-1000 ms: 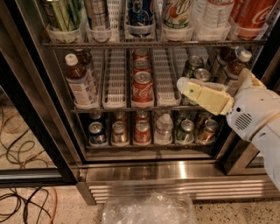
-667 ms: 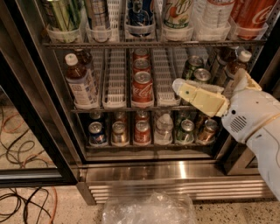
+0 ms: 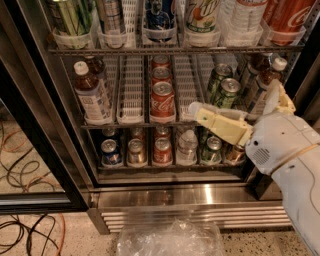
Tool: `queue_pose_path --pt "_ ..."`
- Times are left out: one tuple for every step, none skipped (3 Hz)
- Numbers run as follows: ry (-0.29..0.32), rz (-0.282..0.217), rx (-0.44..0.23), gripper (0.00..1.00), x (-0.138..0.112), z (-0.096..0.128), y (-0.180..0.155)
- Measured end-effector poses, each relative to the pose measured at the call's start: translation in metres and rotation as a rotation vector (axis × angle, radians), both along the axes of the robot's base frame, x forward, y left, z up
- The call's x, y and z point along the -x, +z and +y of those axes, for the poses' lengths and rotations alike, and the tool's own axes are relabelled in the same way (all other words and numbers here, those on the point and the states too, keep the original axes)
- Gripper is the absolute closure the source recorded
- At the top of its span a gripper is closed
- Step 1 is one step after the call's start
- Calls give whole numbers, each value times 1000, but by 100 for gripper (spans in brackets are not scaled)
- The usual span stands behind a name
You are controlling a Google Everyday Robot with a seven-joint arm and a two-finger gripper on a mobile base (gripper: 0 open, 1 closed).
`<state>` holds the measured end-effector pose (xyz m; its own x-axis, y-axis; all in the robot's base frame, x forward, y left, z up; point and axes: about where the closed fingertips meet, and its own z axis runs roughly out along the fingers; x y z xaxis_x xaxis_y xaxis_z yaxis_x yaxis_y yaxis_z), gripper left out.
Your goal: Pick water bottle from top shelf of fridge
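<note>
A tall stainless-steel fridge (image 3: pixel 200 197) stands with its black-framed glass door (image 3: pixel 40 202) swung open to the left, its wire racks packed with drinks. A white robot arm (image 3: pixel 290 155) reaches in from the lower right. At the end of the arm, the cream-coloured hand (image 3: pixel 217 122) hangs in front of the middle rack (image 3: pixel 135 124), its tip at a white lane tray (image 3: pixel 186 85) just right of a row of red cola cans (image 3: pixel 162 97) and just below two green cans (image 3: pixel 225 90). Nothing can be seen in its grasp, and whether it is open or closed cannot be told from here. On the speckled floor (image 3: pixel 75 240) before the vented base lie a crumpled clear plastic bag (image 3: pixel 170 240) and, further left, a tangle of black and orange cables (image 3: pixel 25 235). The water bottle (image 3: pixel 242 15), clear with a pale label and cut off by the upper edge of view, stands on the top shelf (image 3: pixel 175 50), second lane from the right, beside a red cola bottle (image 3: pixel 287 15). It is well above the hand and to the right of its tip. Brown tea bottles (image 3: pixel 90 92) with white caps occupy the left end of the middle rack. The bottom rack (image 3: pixel 165 167) holds assorted cans and one small clear bottle (image 3: pixel 187 145).
</note>
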<state>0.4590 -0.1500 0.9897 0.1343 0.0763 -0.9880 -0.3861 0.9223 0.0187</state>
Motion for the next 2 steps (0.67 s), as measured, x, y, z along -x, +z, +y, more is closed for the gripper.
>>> queue_pose_path --pt "4 -40 59 0 1 10 7" --pt "4 -39 58 0 1 10 7"
